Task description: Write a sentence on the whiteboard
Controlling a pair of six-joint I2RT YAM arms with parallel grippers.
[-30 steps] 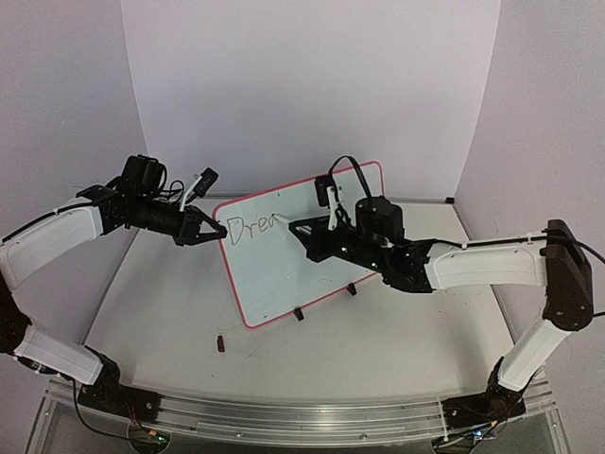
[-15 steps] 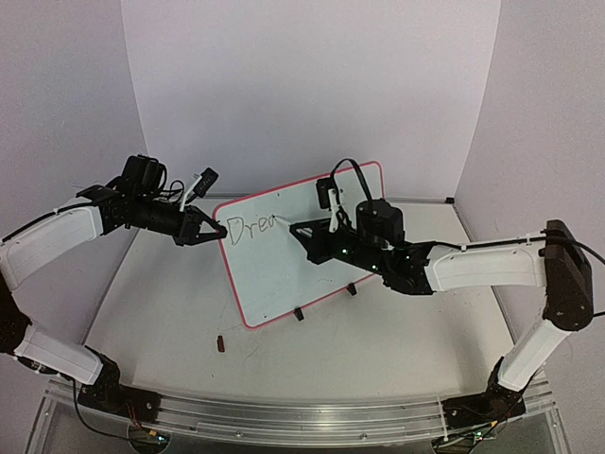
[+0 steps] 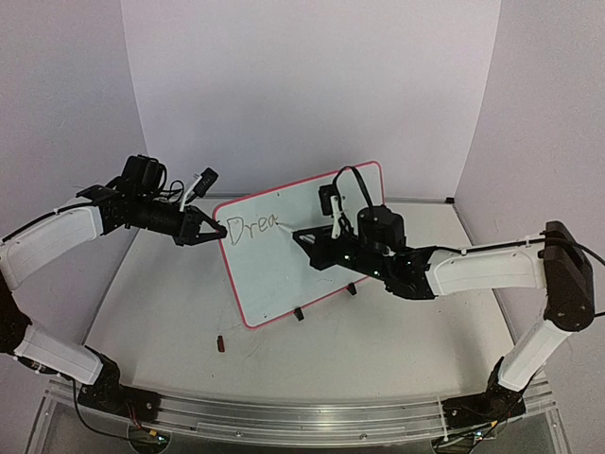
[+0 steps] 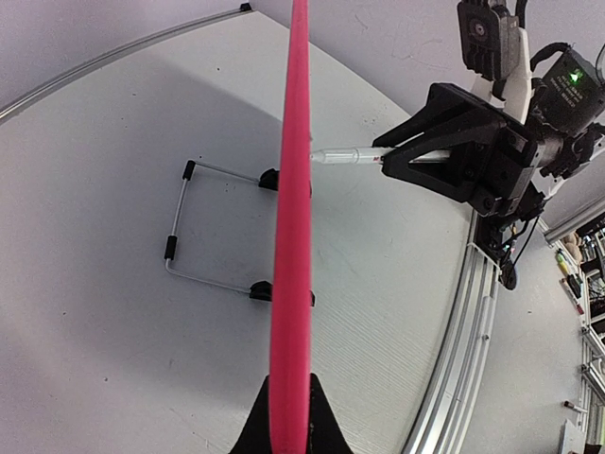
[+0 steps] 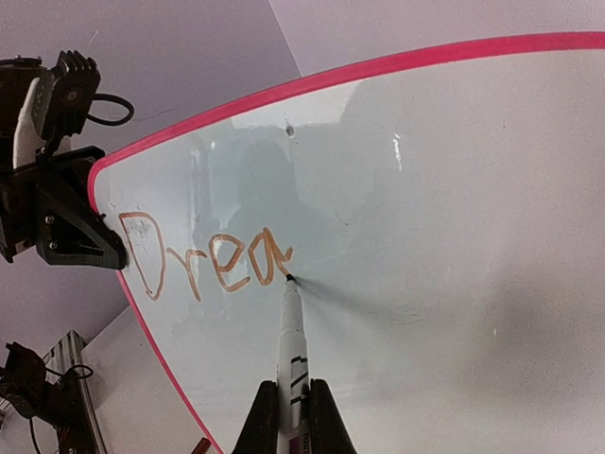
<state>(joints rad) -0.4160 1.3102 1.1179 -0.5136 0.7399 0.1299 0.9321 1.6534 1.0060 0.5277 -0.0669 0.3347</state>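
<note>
**Pen tip at the end of "Drea" on the held whiteboard**

A small glossy white whiteboard with a thin red rounded-corner frame [image 3: 269,279] stands propped on its lower edge near the middle of the tabletop, leaning back on a thin wire stand with black feet [image 4: 180,222]. The left gripper [image 3: 219,230] is pinched shut on the board's left frame edge, near the upper left corner.

The sentence [image 5: 208,260] so far reads "Drea", thin slanted marker script at the board's upper left, just beside the left gripper's fingers.

The right gripper [image 5: 293,402] is closed narrowly around a slim white marker pen with a dark tip [image 5: 291,340]. The pen points at the board, and its tip touches the surface at the tail of the last "a".

A small dark reddish piece [image 3: 221,343] lies on the tabletop toward the front left, well apart from the board; what it is cannot be told.
</note>
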